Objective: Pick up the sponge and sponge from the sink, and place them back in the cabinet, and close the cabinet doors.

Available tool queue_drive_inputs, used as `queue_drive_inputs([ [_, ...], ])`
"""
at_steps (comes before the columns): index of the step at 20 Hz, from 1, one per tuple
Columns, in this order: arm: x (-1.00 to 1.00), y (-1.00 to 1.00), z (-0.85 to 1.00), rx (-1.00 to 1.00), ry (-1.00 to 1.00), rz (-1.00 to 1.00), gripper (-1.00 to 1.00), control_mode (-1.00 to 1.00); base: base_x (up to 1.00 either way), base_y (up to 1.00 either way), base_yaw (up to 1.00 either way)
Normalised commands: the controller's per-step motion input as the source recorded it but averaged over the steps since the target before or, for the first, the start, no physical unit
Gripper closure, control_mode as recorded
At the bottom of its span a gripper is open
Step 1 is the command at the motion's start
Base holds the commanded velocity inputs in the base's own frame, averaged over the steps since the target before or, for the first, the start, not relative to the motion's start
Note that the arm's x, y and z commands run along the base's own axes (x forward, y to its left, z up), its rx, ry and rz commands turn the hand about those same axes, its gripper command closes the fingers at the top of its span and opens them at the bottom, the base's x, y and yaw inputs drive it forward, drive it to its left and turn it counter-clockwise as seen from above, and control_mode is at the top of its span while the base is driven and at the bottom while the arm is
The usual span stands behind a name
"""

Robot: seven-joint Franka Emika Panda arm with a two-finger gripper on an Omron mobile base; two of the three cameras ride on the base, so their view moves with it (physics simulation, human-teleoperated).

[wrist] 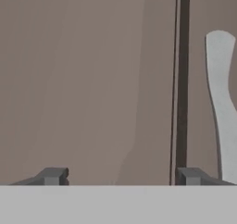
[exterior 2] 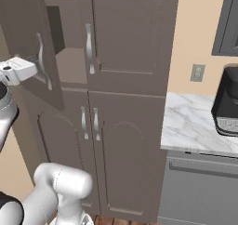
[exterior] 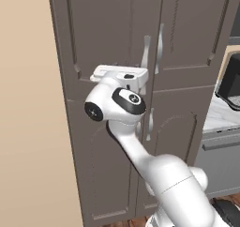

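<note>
The tall grey-brown cabinet (exterior: pixel 117 29) stands right in front of me. In the right base view its upper left door (exterior 2: pixel 28 38) hangs ajar, and a bare inner shelf (exterior 2: pixel 69 63) shows behind it. The upper right door (exterior 2: pixel 130 33) is closed. My hand (exterior: pixel 119 74) sits against the ajar door's face, beside its silver handle (exterior 2: pixel 42 61). In the hand view my gripper (wrist: pixel 121 177) is open with nothing between its fingertips (wrist: pixel 53 176), close to the door panel, with the dark groove in the panel and a silver handle (wrist: pixel 222 102) to the right. The sponges and the sink are out of view.
Below are the two arched-panel doors (exterior 2: pixel 125 163), both closed. To the right runs a white marble counter (exterior 2: pixel 195 122) with a black appliance (exterior 2: pixel 228 103) on it and a grey front (exterior 2: pixel 200 187) under it. A beige wall (exterior: pixel 28 127) lies to the cabinet's left.
</note>
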Motion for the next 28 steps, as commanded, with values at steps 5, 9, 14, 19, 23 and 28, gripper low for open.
queue_drive_inputs([
  [5,0.42,-0.20,-0.03,0.00,0.00,0.06,-1.00,-1.00,0.00,0.00,0.00],
  [9,0.42,-0.17,-0.09,0.00,0.00,0.05,-1.00,-1.00,0.00,0.00,0.00],
  [14,0.31,-0.18,-0.07,0.00,0.00,0.06,-1.00,-1.00,0.00,0.00,0.00],
  [19,0.20,-0.16,-0.07,0.00,0.00,0.09,-1.00,-1.00,0.00,0.00,0.00],
  [23,0.24,-0.21,-0.10,0.00,0.00,0.09,-1.00,-1.00,0.00,0.00,0.00],
  [28,0.34,-0.12,-0.11,0.00,0.00,0.07,-1.00,-1.00,0.00,0.00,0.00],
])
